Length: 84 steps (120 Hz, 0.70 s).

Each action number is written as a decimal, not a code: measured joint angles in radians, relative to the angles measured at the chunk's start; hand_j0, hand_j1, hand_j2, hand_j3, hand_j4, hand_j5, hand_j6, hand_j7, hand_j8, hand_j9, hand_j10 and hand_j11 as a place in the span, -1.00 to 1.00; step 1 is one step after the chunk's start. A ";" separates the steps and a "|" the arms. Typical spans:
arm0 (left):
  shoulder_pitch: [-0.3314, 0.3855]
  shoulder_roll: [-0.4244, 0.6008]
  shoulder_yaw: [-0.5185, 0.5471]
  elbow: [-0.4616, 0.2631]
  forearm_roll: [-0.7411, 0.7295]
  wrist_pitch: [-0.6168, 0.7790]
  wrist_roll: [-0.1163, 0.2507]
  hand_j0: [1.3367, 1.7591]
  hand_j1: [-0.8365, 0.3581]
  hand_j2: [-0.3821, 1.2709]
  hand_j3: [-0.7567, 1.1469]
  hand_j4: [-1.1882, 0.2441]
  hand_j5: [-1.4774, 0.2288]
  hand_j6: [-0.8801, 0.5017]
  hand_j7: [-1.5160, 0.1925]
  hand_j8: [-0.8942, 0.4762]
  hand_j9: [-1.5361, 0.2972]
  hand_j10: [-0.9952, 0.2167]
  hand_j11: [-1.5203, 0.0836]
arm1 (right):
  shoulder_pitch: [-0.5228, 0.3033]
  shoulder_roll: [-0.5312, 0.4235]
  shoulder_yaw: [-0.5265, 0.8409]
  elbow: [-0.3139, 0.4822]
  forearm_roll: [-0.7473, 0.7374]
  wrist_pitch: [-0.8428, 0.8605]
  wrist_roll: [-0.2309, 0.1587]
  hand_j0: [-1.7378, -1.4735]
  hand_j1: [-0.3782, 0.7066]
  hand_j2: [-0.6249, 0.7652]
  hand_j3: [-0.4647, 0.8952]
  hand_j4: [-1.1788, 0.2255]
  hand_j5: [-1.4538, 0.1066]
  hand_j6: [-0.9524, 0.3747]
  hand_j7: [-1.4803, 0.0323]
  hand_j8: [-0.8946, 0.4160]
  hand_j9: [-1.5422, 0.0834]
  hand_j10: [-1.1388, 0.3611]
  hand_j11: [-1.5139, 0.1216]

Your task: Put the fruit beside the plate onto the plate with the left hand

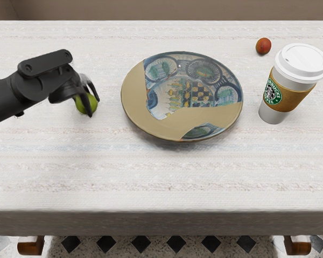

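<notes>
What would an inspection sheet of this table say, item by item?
Surface: table under a pale striped cloth, flat.
Job's things: green fruit left of the patterned plate, apart from it, not yet on it.
Clutter: lidded paper coffee cup, upright, right of the plate; small reddish fruit behind the cup.
Hands: left hand curled around the green fruit; right hand not in view.
Cables: nothing seen.
Surroundings: checkered floor and wooden legs below the table's front edge.

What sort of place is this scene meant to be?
Likely a home dining or café table: a cream woven tablecloth, a round patterned ceramic plate, and a white lidded paper coffee cup with brown sleeve.
</notes>
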 joint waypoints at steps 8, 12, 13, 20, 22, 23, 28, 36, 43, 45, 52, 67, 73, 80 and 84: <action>-0.032 0.006 -0.005 0.001 -0.038 -0.040 0.000 0.49 -0.12 -0.20 -0.21 -0.25 -0.34 -0.14 -0.28 -0.12 -0.31 -0.10 -0.23 | 0.000 0.000 0.000 0.000 0.000 0.000 0.000 -0.40 -0.95 -0.10 -0.32 0.68 0.86 0.43 0.96 0.36 0.90 0.52 0.85; -0.053 0.010 -0.009 0.001 -0.062 -0.055 0.000 0.49 -0.14 -0.19 -0.21 -0.24 -0.36 -0.12 -0.30 -0.11 -0.32 -0.08 -0.24 | 0.000 0.000 0.000 0.000 0.000 0.000 0.000 -0.40 -0.95 -0.10 -0.32 0.68 0.86 0.43 0.96 0.36 0.90 0.52 0.85; -0.058 0.014 -0.011 0.001 -0.069 -0.058 0.000 0.49 -0.14 -0.18 -0.20 -0.23 -0.36 -0.11 -0.30 -0.10 -0.32 -0.08 -0.25 | 0.000 0.000 0.000 0.000 0.000 0.000 0.000 -0.40 -0.95 -0.10 -0.32 0.68 0.86 0.43 0.96 0.36 0.90 0.52 0.85; -0.080 0.021 -0.032 0.002 -0.096 -0.079 0.000 0.49 -0.16 -0.18 -0.21 -0.25 -0.39 -0.11 -0.33 -0.07 -0.34 -0.07 -0.27 | 0.000 0.000 0.000 0.000 0.000 0.000 0.000 -0.40 -0.95 -0.10 -0.32 0.68 0.86 0.43 0.96 0.36 0.90 0.52 0.85; -0.085 0.021 -0.039 0.002 -0.103 -0.085 0.000 0.49 -0.16 -0.17 -0.21 -0.24 -0.40 -0.08 -0.34 -0.04 -0.34 -0.05 -0.27 | 0.000 0.000 0.000 0.000 0.000 0.000 0.000 -0.40 -0.95 -0.10 -0.32 0.68 0.86 0.43 0.96 0.36 0.90 0.52 0.85; -0.086 0.021 -0.042 0.002 -0.106 -0.088 0.000 0.49 -0.17 -0.18 -0.21 -0.25 -0.41 -0.08 -0.34 -0.04 -0.35 -0.04 -0.28 | 0.000 0.000 0.000 0.000 0.000 0.000 0.000 -0.40 -0.95 -0.10 -0.32 0.68 0.86 0.43 0.96 0.36 0.90 0.52 0.85; -0.102 0.021 -0.057 0.002 -0.118 -0.098 0.000 0.49 -0.19 -0.16 -0.21 -0.25 -0.44 -0.05 -0.37 -0.02 -0.36 -0.02 -0.30 | 0.000 0.000 0.000 0.000 0.000 0.000 0.000 -0.40 -0.95 -0.10 -0.32 0.68 0.86 0.43 0.96 0.36 0.90 0.52 0.85; -0.141 0.030 -0.081 0.002 -0.130 -0.112 0.000 0.49 -0.21 -0.12 -0.20 -0.29 -0.46 -0.07 -0.38 -0.06 -0.38 -0.03 -0.32 | 0.000 0.000 0.000 0.000 0.000 0.000 0.000 -0.40 -0.95 -0.10 -0.32 0.68 0.86 0.43 0.96 0.36 0.90 0.52 0.85; -0.163 0.031 -0.099 0.002 -0.137 -0.121 0.000 0.49 -0.21 -0.11 -0.21 -0.31 -0.48 -0.06 -0.40 -0.01 -0.41 -0.02 -0.34 | 0.000 0.000 0.000 0.000 0.000 0.000 0.000 -0.40 -0.95 -0.10 -0.32 0.68 0.86 0.43 0.96 0.36 0.90 0.52 0.85; -0.166 0.029 -0.103 0.002 -0.139 -0.124 0.000 0.49 -0.21 -0.11 -0.20 -0.31 -0.49 -0.05 -0.41 -0.01 -0.41 -0.02 -0.35 | 0.000 0.000 0.000 0.000 0.000 0.000 0.000 -0.40 -0.95 -0.10 -0.32 0.68 0.86 0.43 0.96 0.36 0.90 0.52 0.85; -0.182 0.025 -0.115 0.001 -0.145 -0.133 0.000 0.49 -0.21 -0.10 -0.20 -0.32 -0.53 -0.03 -0.44 0.02 -0.44 -0.01 -0.37 | 0.000 0.000 0.000 0.000 0.000 0.000 0.000 -0.40 -0.95 -0.10 -0.32 0.68 0.86 0.43 0.96 0.36 0.90 0.52 0.85; -0.215 -0.035 -0.126 -0.001 -0.149 -0.150 0.000 0.49 -0.21 -0.11 -0.20 -0.34 -0.58 0.00 -0.48 0.04 -0.46 -0.01 -0.40 | 0.000 0.000 0.000 0.000 0.000 0.000 0.000 -0.40 -0.95 -0.10 -0.32 0.68 0.86 0.43 0.96 0.36 0.90 0.52 0.85; -0.226 -0.062 -0.129 0.000 -0.151 -0.153 0.000 0.49 -0.21 -0.11 -0.20 -0.34 -0.61 0.01 -0.49 0.04 -0.47 -0.01 -0.41 | 0.000 0.000 0.000 0.000 0.000 0.000 0.000 -0.40 -0.95 -0.10 -0.32 0.68 0.86 0.43 0.96 0.36 0.90 0.52 0.85; -0.233 -0.086 -0.131 0.001 -0.158 -0.156 0.000 0.48 -0.22 -0.11 -0.20 -0.35 -0.64 0.03 -0.51 0.06 -0.48 0.01 -0.43 | 0.000 0.000 0.000 0.000 0.000 0.000 0.000 -0.40 -0.95 -0.10 -0.32 0.68 0.86 0.43 0.96 0.36 0.90 0.52 0.85; -0.234 -0.111 -0.131 0.001 -0.161 -0.156 0.000 0.48 -0.22 -0.10 -0.20 -0.35 -0.65 0.04 -0.52 0.07 -0.49 0.01 -0.44 | 0.000 0.000 0.000 0.000 0.000 0.000 0.000 -0.40 -0.95 -0.10 -0.32 0.68 0.86 0.43 0.96 0.36 0.90 0.52 0.85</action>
